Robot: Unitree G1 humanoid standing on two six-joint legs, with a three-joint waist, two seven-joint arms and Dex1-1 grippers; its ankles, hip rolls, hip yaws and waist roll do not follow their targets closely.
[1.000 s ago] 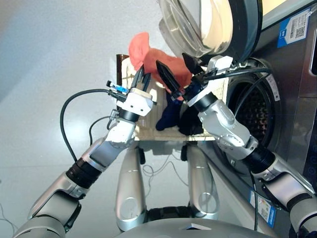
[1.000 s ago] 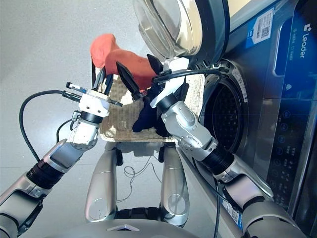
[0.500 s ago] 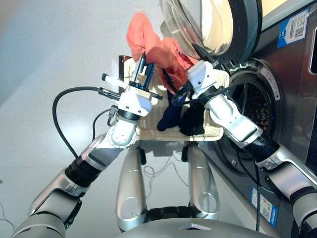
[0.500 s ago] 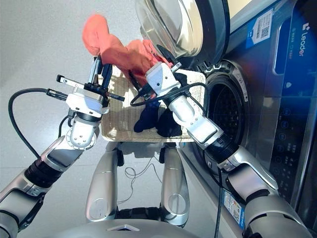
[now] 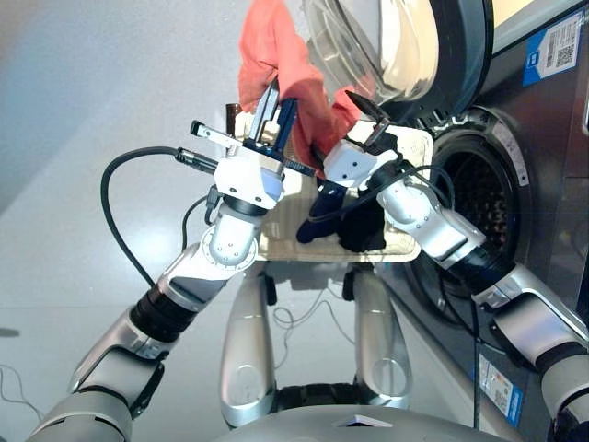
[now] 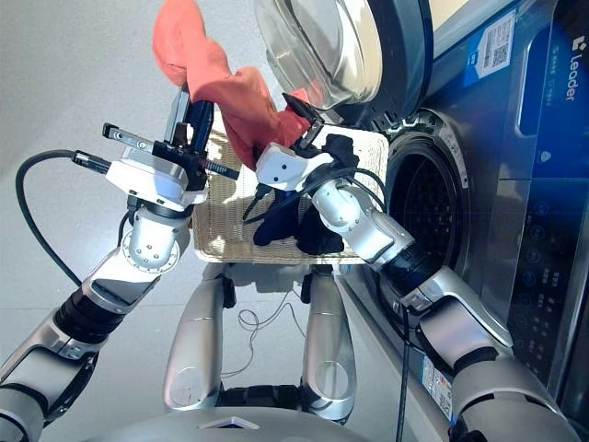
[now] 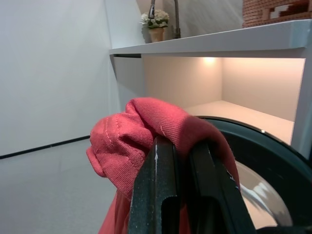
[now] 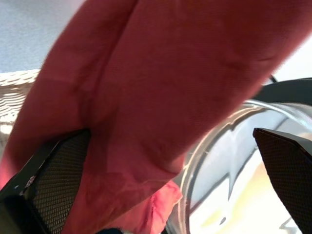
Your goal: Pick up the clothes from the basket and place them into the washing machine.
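Above the basket (image 5: 405, 247), the left tool (image 5: 274, 103) has lifted the red garment (image 5: 276, 55) higher than it hung a second ago, so the cloth now drapes from its pinching fingers right in front of the open washer door (image 5: 386, 46). The left wrist view shows the two black fingers pressed together with a fold of red cloth bunched over their tips. The right tool (image 5: 366, 118) has swung in from the basket side and now sits at the lower end of the same garment with its fingers spread; the right wrist view shows red cloth lying against one pad (image 8: 53, 180) and the other pad well apart from it. Whether it is about to take hold or only steady the cloth is hard to say.

For the task, this likely means the first garment is clear of the basket and ready to be carried across to the drum (image 6: 425, 207).

The basket holds the navy garment (image 5: 322, 216) and the black garment (image 5: 363, 226), lying side by side and touching. The washer (image 6: 515, 184) stands open, and the visible part of its perforated drum shows no clothes in it.
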